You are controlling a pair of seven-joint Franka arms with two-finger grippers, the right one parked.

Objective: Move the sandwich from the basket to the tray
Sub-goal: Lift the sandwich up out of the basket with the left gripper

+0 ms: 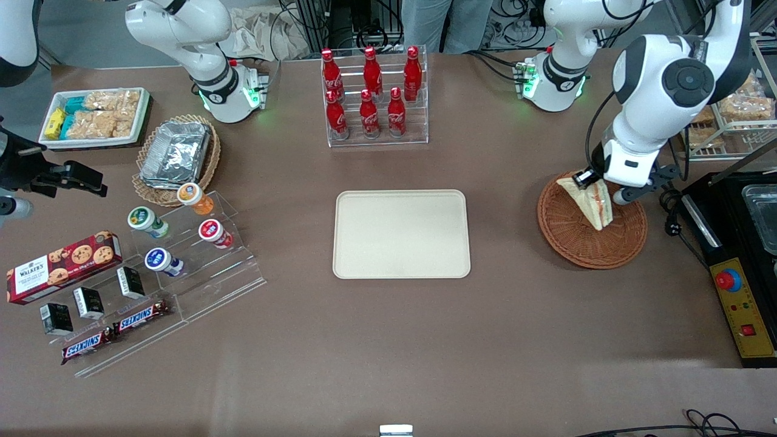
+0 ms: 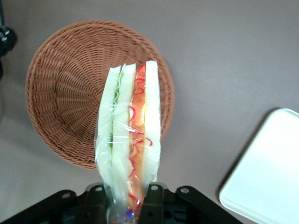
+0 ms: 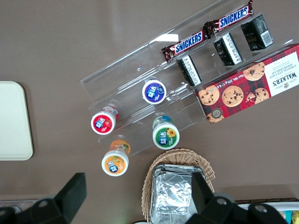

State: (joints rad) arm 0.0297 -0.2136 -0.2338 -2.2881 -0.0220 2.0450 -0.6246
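The sandwich (image 1: 592,203) (image 2: 130,140), a clear-wrapped wedge of white bread with red and green filling, hangs lifted above the round reddish-brown wicker basket (image 1: 570,243) (image 2: 65,93). My left gripper (image 1: 601,185) (image 2: 126,200) is shut on the sandwich's end, one black finger (image 2: 154,200) on each side of it. The basket under it is bare inside. The cream-beige tray (image 1: 401,233) (image 2: 266,172) lies flat on the brown table, beside the basket toward the parked arm's end, with nothing on it.
A rack of red cola bottles (image 1: 373,97) stands farther from the front camera than the tray. A black control box with a red button (image 1: 737,297) sits at the working arm's end. Snack displays (image 1: 152,267) and a foil-filled wicker basket (image 1: 176,155) lie toward the parked arm's end.
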